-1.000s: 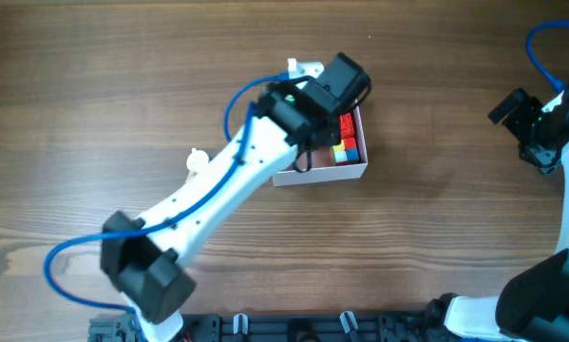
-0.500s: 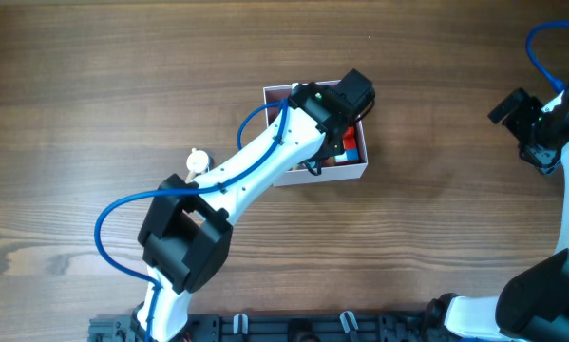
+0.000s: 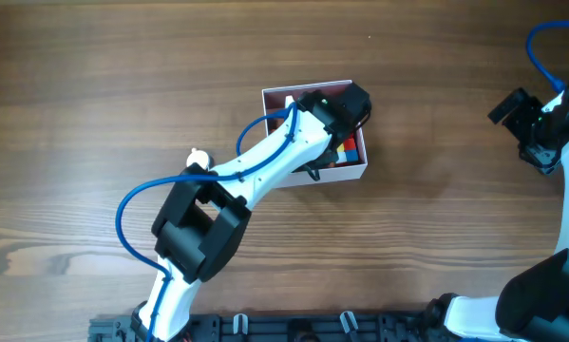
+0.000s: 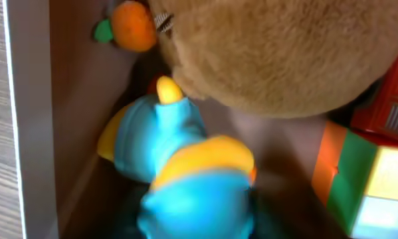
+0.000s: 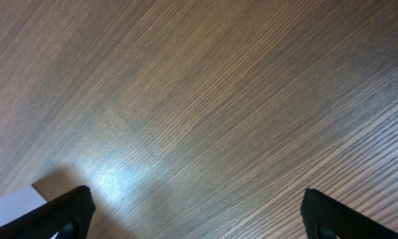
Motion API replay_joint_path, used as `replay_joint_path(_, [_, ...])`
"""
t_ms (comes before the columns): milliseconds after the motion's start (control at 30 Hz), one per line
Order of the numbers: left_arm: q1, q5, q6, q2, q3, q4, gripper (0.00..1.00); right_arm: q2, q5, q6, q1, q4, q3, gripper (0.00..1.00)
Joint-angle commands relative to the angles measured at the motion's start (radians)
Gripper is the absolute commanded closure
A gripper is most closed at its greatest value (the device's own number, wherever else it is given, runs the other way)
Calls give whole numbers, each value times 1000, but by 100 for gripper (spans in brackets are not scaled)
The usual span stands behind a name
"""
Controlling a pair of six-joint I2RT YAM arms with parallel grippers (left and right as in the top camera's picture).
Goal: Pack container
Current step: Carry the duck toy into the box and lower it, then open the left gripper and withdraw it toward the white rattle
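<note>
The container (image 3: 347, 173), a shallow white box with a dusty pink inside, sits mid-table. My left gripper (image 3: 344, 114) reaches down into it, and the arm covers most of the inside. In the left wrist view, a blue and yellow toy (image 4: 179, 166) lies close below the camera beside the container wall (image 4: 27, 133). Round it are a brown plush (image 4: 278, 53), a small orange piece (image 4: 133, 25) and coloured blocks (image 4: 358, 172). The left fingers do not show clearly, so their state is unclear. My right gripper (image 5: 195, 214) hangs open over bare wood at the far right (image 3: 528, 123).
A small white toy (image 3: 198, 160) lies on the table left of the container, right beside the left arm. Red, yellow and blue blocks (image 3: 349, 150) show in the container's right side. The arm bases stand along the near edge.
The left arm has swung its elbow right and sunk its gripper into the container. The box's far left corner now shows. The right arm has not moved.
</note>
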Motion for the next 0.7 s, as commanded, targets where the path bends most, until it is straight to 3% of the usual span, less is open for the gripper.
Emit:
replay_joint_path(0, [6,-33,-8,11,-10,10,0,10,-16,5,-2,3,-3,0])
replay_joint_path(333, [7,-29,60,-32,27,-13,0,10,-15,5,-2,3,-3,0])
replay_joint_path(533, [7,0,190,-154,100,-13,0,10,-15,5,-2,3,-3,0])
replay_joint_path(667, [8,23,204,-266,122,-13,0,10,-15,5,-2,3,-3,0])
